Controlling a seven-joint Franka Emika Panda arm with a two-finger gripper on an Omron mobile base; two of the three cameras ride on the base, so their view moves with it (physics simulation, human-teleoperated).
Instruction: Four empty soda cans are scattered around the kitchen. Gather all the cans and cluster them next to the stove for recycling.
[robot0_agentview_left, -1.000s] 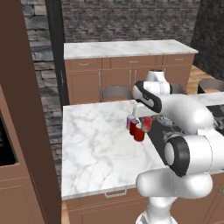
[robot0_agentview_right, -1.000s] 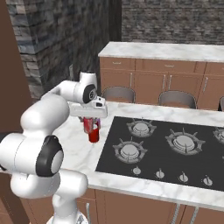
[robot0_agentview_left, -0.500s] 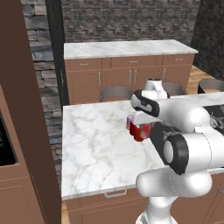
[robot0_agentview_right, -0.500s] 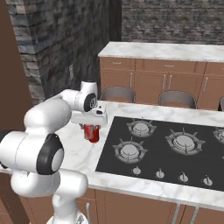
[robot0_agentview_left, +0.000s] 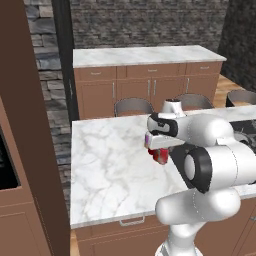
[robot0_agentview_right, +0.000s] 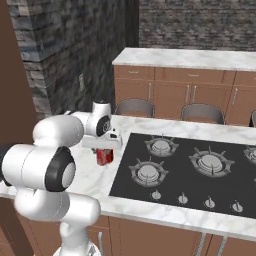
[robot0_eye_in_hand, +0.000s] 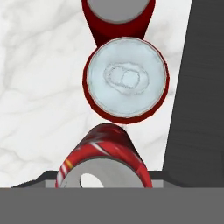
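Observation:
Seen from the hand, three red soda cans are in a line, two of them standing on the white marble counter, just beside the stove's (robot0_eye_in_hand: 197, 109) black edge. The nearest can (robot0_eye_in_hand: 103, 162) is held in the hand. A second can (robot0_eye_in_hand: 126, 78) shows its silver top, and a third can (robot0_eye_in_hand: 117, 17) lies beyond it. In both base views my gripper (robot0_agentview_left: 159, 144) (robot0_agentview_right: 103, 146) points straight down, shut on a red can (robot0_agentview_left: 160, 156) (robot0_agentview_right: 104, 157) that hangs low over the counter left of the stove (robot0_agentview_right: 200, 170). The fingertips are hidden.
The marble island (robot0_agentview_left: 110, 170) stretches away to the left of the cans. Grey stools (robot0_agentview_right: 135, 107) stand behind it. Further back a counter (robot0_agentview_right: 190, 57) with wooden cabinets runs along the stone wall. A tall brown cabinet (robot0_agentview_left: 30, 125) rises at the left.
The hand has come down toward the counter with the red can in it, and the arm has folded lower and shifted slightly along the island.

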